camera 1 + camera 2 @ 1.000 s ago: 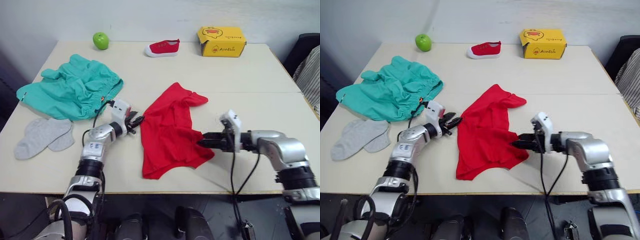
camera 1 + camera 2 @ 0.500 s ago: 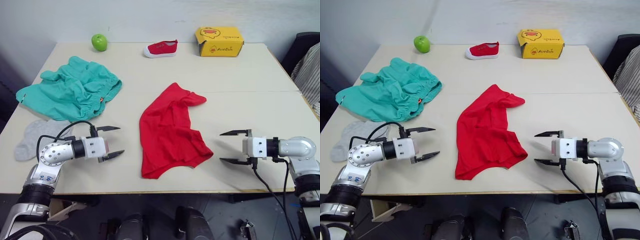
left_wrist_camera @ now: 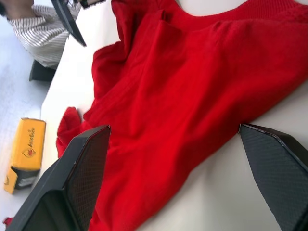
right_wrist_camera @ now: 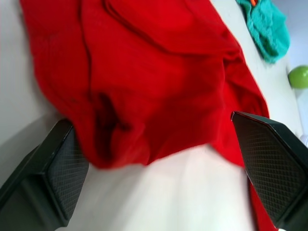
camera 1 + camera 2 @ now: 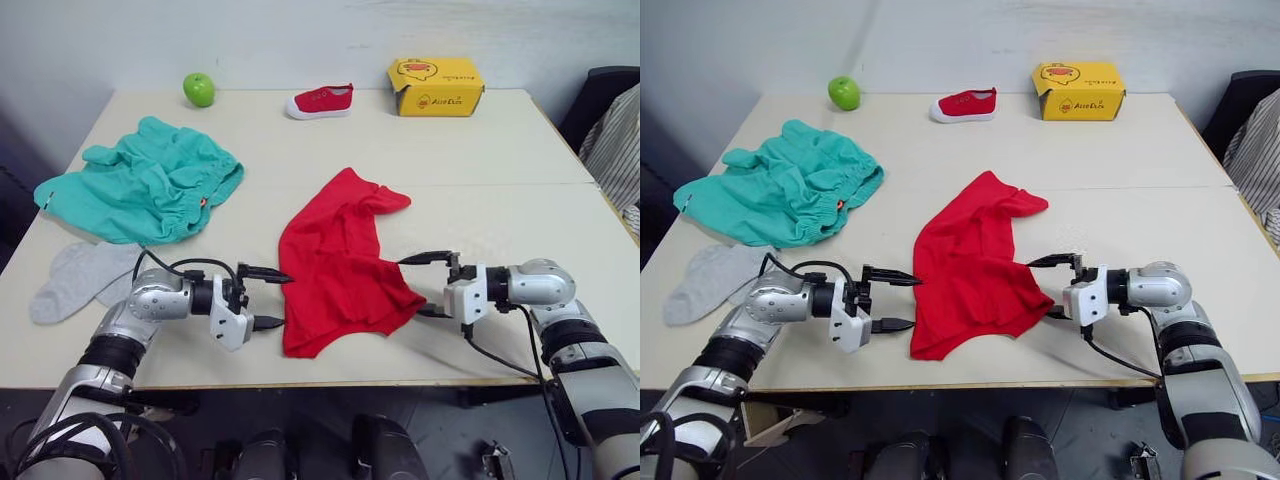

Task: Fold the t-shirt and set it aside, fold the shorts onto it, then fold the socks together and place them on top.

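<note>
Two open grippers at the red t-shirt's sides

Both of my grippers are spread apart and hold nothing. My left gripper [image 5: 262, 297] is just beside the near left edge of the crumpled bright red fabric t-shirt [image 5: 340, 262], my right gripper [image 5: 432, 284] at its near right edge. It lies in the middle of the pale wooden table [image 5: 500, 160]. I judge it soft, light and limp, so I should pinch the hem corners. Farther left lie the teal fabric shorts [image 5: 140, 192].

The left arm covers part of the socks [image 5: 75, 280]. A person's striped sleeve [image 5: 617, 140] runs off the right edge. The box [image 5: 436, 85] print is too small to read.
</note>
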Controlling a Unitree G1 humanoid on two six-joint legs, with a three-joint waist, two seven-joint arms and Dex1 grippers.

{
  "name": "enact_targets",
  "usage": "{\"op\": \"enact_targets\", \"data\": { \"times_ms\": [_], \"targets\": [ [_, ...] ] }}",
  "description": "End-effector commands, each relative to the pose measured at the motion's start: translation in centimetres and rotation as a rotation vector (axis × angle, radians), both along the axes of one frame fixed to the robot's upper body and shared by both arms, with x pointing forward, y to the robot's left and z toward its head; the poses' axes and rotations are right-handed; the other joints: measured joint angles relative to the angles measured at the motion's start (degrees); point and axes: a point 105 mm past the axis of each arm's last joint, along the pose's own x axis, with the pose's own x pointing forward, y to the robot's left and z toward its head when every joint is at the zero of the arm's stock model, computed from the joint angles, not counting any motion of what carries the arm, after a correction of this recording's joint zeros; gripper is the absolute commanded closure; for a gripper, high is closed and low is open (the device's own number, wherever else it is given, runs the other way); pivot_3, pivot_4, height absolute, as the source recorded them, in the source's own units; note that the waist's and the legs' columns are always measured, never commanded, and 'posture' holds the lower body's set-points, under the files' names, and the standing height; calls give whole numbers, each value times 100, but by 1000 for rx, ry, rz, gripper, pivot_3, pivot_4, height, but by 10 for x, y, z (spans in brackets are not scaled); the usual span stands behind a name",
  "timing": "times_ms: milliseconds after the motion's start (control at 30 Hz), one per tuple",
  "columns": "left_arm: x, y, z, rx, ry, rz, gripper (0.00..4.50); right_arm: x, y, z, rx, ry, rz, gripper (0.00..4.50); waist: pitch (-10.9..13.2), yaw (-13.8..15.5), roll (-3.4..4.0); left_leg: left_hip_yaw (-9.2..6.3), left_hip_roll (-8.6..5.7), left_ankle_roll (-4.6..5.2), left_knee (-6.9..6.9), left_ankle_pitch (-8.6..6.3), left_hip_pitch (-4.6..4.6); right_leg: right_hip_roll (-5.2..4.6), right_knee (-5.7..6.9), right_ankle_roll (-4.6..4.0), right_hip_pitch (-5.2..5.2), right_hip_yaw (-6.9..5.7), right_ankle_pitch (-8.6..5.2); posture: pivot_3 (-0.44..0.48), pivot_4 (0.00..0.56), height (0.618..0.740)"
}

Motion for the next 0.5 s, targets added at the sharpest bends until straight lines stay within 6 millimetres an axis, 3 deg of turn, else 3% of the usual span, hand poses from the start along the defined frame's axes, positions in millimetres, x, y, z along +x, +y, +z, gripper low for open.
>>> {"op": "enact_targets", "data": {
  "times_ms": [33, 133, 233, 467, 500],
  "targets": [
    [-5, -9, -31, 104, 59, -23, 14, -4, 10, -18, -64, 46, 43, 0, -2, 18, 3, -5, 0, 1, -3, 0, 18, -1, -7, 0, 25, -3, 0, 0, 150, 740],
    [3, -13, -35, 105, 37, 10, 14, -2, 10, -21, -83, 59, 30, 0, -15, 30, 10, -18, -1, 7, -2, -7, 38, -17, -14, 0, 52, 2, 0, 0, 150, 740],
    [9, -21, -39, 113, 20, 23, 0, 1, 8, -22, -80, 66, 5, 624, -34, 36, 13, -32, -1, 6, -1, -8, 42, -34, -20, 0, 60, 12, 0, 0, 150, 740],
    [12, -34, -52, 159, 8, 6, 0, -1, 6, -21, -63, 46, 1, 3066, -54, 48, 39, -33, -4, 5, -1, -7, 42, -42, -26, 0, 61, 14, 0, 0, 150, 740],
    [11, -35, -54, 168, 15, -1, 203, -1, 6, -19, -57, 42, -1, 3405, -54, 49, 40, -33, -6, 5, -1, -7, 42, -43, -25, 0, 61, 13, 0, 0, 150, 740]
  ]
}}
